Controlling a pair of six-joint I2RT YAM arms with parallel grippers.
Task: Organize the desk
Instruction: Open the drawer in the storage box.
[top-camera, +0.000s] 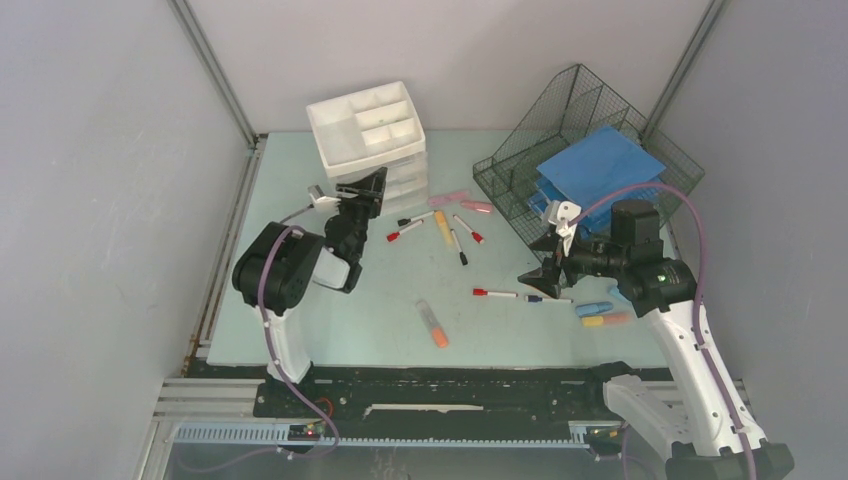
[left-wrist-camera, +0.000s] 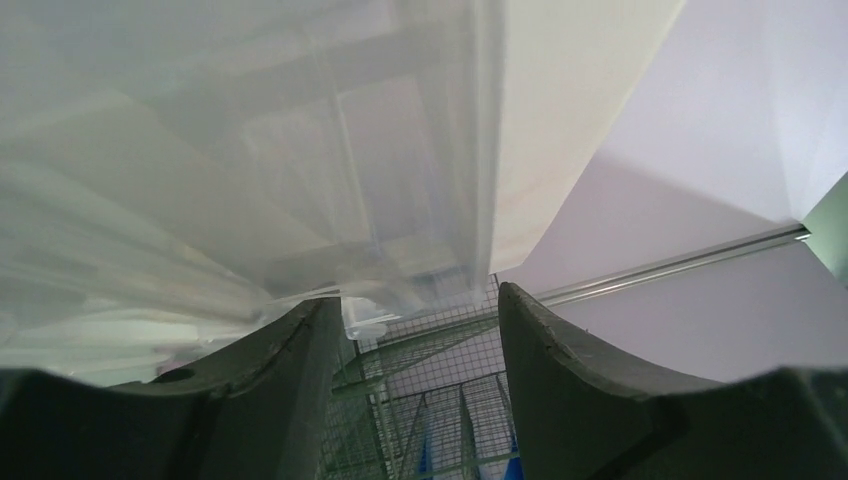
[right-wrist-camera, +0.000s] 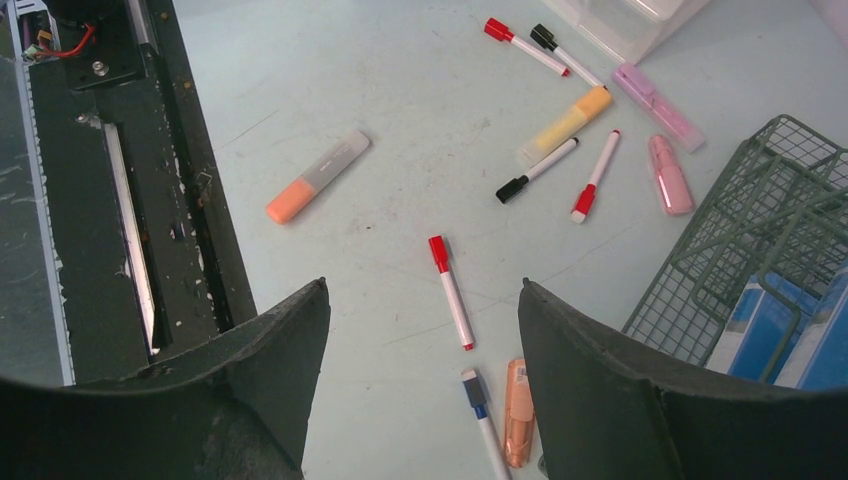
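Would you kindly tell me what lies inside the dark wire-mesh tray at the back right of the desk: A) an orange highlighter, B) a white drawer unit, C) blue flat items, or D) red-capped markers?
C: blue flat items show through the mesh of the wire-mesh tray, stacked inside it.

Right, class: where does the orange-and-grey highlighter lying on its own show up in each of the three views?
Top external: highlighter at lower centre of the desk, near the black rail.
Left wrist: not in it.
Right wrist: left of centre, beside that rail.
Shared landmark: wire-mesh tray, seen in all three views.
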